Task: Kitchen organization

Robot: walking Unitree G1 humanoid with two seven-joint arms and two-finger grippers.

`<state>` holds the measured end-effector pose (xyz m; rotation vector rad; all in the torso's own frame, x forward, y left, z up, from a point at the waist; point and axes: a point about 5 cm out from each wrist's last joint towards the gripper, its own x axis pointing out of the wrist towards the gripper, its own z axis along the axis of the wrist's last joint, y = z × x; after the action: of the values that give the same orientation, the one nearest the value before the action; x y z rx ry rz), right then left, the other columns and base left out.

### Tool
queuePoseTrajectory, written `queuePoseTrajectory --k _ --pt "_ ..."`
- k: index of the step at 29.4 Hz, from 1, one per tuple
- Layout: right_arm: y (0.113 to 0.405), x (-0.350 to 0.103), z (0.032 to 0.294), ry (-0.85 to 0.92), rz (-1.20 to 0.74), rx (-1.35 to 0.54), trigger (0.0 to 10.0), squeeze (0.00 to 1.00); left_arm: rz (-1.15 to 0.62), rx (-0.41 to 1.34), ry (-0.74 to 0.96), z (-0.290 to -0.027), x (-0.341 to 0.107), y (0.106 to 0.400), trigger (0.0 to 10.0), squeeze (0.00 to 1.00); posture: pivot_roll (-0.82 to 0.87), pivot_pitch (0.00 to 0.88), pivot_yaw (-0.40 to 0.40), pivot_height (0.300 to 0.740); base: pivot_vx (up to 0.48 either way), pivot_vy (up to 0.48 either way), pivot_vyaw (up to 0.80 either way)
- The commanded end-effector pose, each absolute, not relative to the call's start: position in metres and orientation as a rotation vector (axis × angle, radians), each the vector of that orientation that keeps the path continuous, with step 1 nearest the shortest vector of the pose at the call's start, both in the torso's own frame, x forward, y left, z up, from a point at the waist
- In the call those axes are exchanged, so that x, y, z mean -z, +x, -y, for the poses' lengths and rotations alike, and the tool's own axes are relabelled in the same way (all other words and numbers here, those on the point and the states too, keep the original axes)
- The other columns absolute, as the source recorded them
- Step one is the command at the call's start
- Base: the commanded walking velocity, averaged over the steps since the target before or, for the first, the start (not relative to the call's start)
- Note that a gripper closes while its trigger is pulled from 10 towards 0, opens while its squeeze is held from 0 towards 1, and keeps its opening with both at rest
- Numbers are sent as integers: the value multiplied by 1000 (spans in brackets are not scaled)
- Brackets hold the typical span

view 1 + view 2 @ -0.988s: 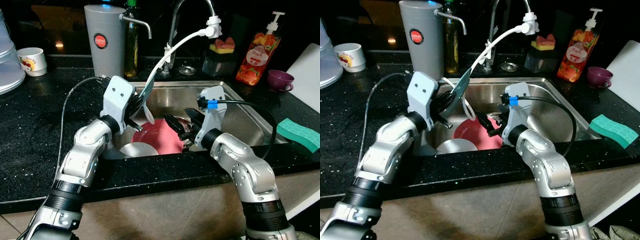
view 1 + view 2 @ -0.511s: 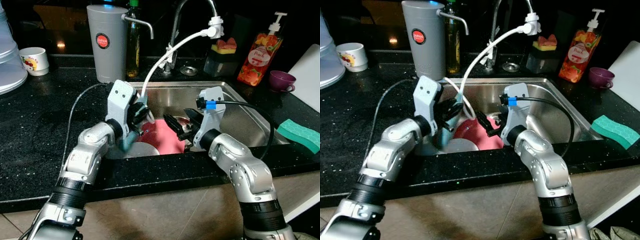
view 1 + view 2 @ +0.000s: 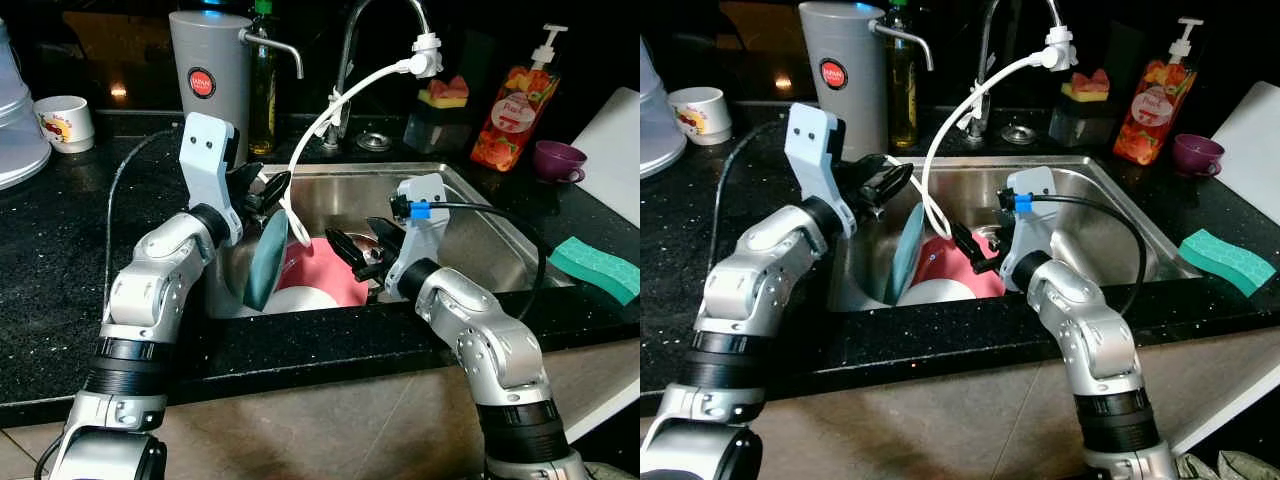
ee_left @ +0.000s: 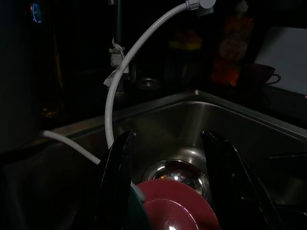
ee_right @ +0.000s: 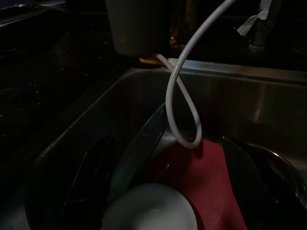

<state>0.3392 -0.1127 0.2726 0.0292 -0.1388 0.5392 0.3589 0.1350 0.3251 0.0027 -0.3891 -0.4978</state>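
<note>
2 head eyes looking down at sink (image 3: 480, 215) from counter front, 2 wrist cameras close inside, all sharing red plate (image 3: 335, 275)

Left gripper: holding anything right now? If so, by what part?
Nothing held. The left gripper is open above the sink's left edge; the teal plate leans on edge against the sink wall below it.

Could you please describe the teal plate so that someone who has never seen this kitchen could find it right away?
Start at the steel sink set into the black counter, under the tap with the white hose. The teal plate stands on edge against the sink's left wall, just below the open left gripper. Its neighbours, a red plate and a white dish, lie lower in the sink.
</note>
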Motion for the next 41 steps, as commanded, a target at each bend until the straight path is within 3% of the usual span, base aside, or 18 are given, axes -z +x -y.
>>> queuePoseTrajectory --k 1,3,7,13,16,21,33,41 --pt "339 -276 115 41 157 -532 10000 0 353 455 21 -138 -321 364 10000 0 92 171 -81 740 0 0 0" --pt "332 -292 108 50 231 -584 10000 0 213 222 45 -171 -310 393 10000 0 93 189 -74 740 0 0 0" --pt "331 -295 109 -7 245 -548 10000 0 145 98 103 -189 -306 403 10000 0 89 197 -61 740 0 0 0" --pt "332 -296 126 -31 258 -445 10000 0 251 220 143 -174 -323 391 10000 0 83 204 -48 740 0 0 0" --pt "332 -298 130 -16 277 -416 10000 0 281 122 122 -190 -332 391 10000 0 88 207 -50 740 0 0 0" --pt "332 -301 121 24 307 -433 10000 0 219 15 103 -209 -325 400 10000 0 94 208 -55 740 0 0 0" --pt "331 -315 99 15 366 -462 10000 0 155 61 81 -203 -313 411 10000 0 96 251 -47 740 0 0 0" --pt "325 -310 99 38 351 -453 10000 0 152 78 95 -212 -313 414 10000 0 104 340 -26 740 0 0 0"
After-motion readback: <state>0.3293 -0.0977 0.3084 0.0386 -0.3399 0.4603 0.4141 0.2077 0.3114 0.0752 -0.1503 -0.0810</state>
